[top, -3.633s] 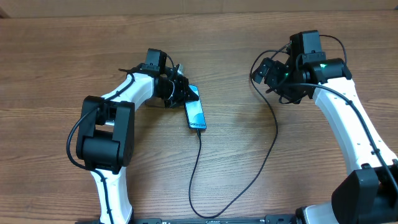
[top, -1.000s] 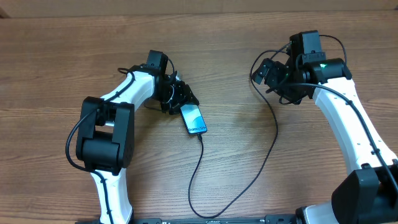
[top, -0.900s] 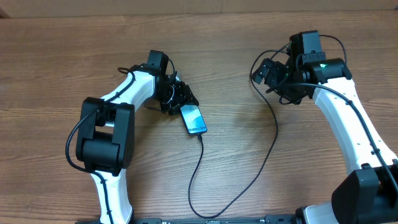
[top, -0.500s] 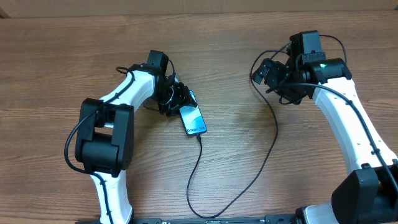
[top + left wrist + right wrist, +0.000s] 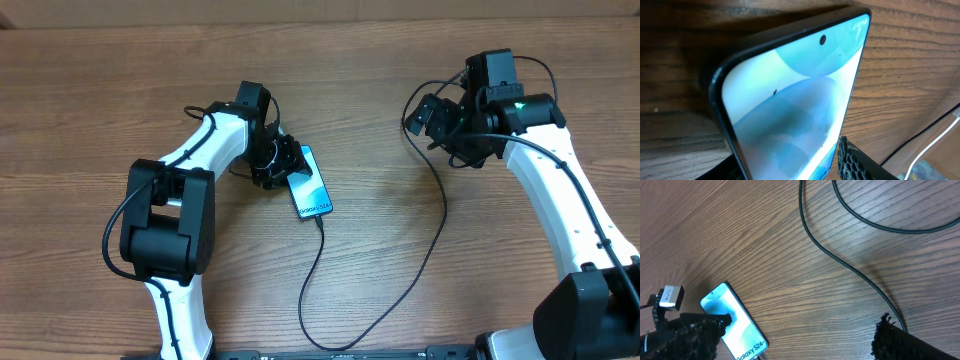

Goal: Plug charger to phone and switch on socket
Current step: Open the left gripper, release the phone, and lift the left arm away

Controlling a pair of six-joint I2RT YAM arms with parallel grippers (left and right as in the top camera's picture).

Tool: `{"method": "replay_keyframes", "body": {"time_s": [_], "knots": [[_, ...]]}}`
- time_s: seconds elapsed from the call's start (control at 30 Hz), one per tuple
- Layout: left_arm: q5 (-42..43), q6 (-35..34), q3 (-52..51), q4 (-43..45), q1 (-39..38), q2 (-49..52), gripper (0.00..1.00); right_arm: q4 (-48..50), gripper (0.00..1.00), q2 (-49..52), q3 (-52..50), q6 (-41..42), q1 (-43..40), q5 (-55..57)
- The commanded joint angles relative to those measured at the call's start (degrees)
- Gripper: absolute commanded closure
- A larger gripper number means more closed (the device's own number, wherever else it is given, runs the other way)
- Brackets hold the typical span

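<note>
The phone (image 5: 311,185) lies slanted on the wooden table with its blue-teal screen lit. My left gripper (image 5: 288,166) is half open at its upper end. In the left wrist view the phone (image 5: 800,105) fills the space between the fingers (image 5: 860,165) of my left gripper (image 5: 787,169). The charger (image 5: 440,215) is a thin black cable. Its tip sits in the phone's lower end (image 5: 320,216). It loops toward the front edge and back up to my right gripper (image 5: 432,115), which is open above bare wood. In the right wrist view my right gripper (image 5: 800,332) holds nothing. The socket is out of view.
The right wrist view shows the phone (image 5: 732,322) at lower left and the charger cable (image 5: 850,265) curving across the table (image 5: 790,240). Both arm bases stand at the front edge of the table (image 5: 80,100).
My left gripper has drawn back slightly to the left with the phone. The phone's upper end has swung a little toward the near side. The right arm has not moved.
</note>
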Motion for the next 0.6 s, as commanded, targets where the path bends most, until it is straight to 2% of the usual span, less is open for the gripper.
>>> {"method": "replay_keyframes", "body": {"time_s": [0.0, 0.17, 0.4, 0.57], "knots": [[-10.14, -0.39, -2.86, -1.18, -0.15, 3.85, 0.45, 0.0, 0.0, -1.6, 0.5, -0.31, -0.37, 0.83], [-10.16, -0.39, -2.86, -1.4, -0.15, 3.85, 0.42, -0.02, 0.0, -1.6, 0.5, -0.31, -0.37, 0.83], [-10.16, -0.39, -2.86, -2.32, -0.15, 3.85, 0.32, -0.04, 0.0, -1.6, 0.5, -0.28, -0.37, 0.81], [-10.14, -0.39, -2.86, -2.32, -0.15, 3.85, 0.3, -0.24, 0.0, -1.6, 0.5, -0.31, -0.37, 0.83]]}}
